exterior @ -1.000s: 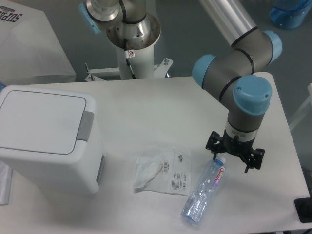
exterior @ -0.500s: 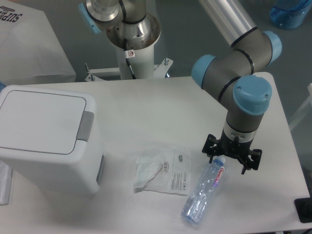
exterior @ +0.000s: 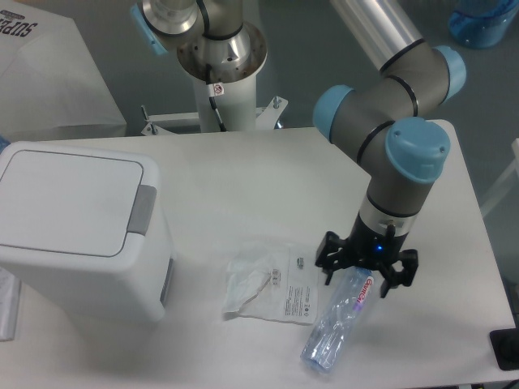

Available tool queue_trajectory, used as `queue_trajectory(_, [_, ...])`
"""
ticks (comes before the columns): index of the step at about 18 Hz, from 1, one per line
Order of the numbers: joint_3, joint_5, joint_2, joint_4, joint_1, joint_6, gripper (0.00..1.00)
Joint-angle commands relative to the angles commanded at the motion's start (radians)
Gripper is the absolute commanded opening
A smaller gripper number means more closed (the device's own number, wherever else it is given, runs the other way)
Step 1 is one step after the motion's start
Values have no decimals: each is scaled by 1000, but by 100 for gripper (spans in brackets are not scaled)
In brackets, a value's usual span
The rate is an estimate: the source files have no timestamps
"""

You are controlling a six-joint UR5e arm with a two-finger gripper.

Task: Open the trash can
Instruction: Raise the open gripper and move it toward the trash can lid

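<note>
The trash can [exterior: 77, 227] is a large white boxy bin at the left of the table. Its flat white lid is shut, with a grey push tab [exterior: 145, 209] at the right edge. My gripper [exterior: 365, 271] hangs far to the right of the bin, well above the table, right above the cap end of a clear plastic bottle [exterior: 340, 320] that lies on its side. The fingers are spread wide and hold nothing.
A clear plastic bag with a paper sheet [exterior: 272, 288] lies between the bin and the bottle. The robot's base [exterior: 219, 49] stands behind the table. A black object [exterior: 507, 348] sits at the right edge. The table's front edge is close below the bottle.
The gripper has moved left and toward the front edge, now over the bottle's cap end. The bin, bag and bottle have not moved.
</note>
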Motion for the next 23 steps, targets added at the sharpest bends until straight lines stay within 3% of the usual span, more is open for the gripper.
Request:
queue_trajectory(7, [-41,-60,137,0,-77,-123,100])
queue_trajectory(15, [-169,-106,299,5,-132,-123,100])
queue_trajectory(19, [-209,-106,331,11,-176,-125,100])
queue_trajectory(23, [-248,-106,336,63,-195,-131,100])
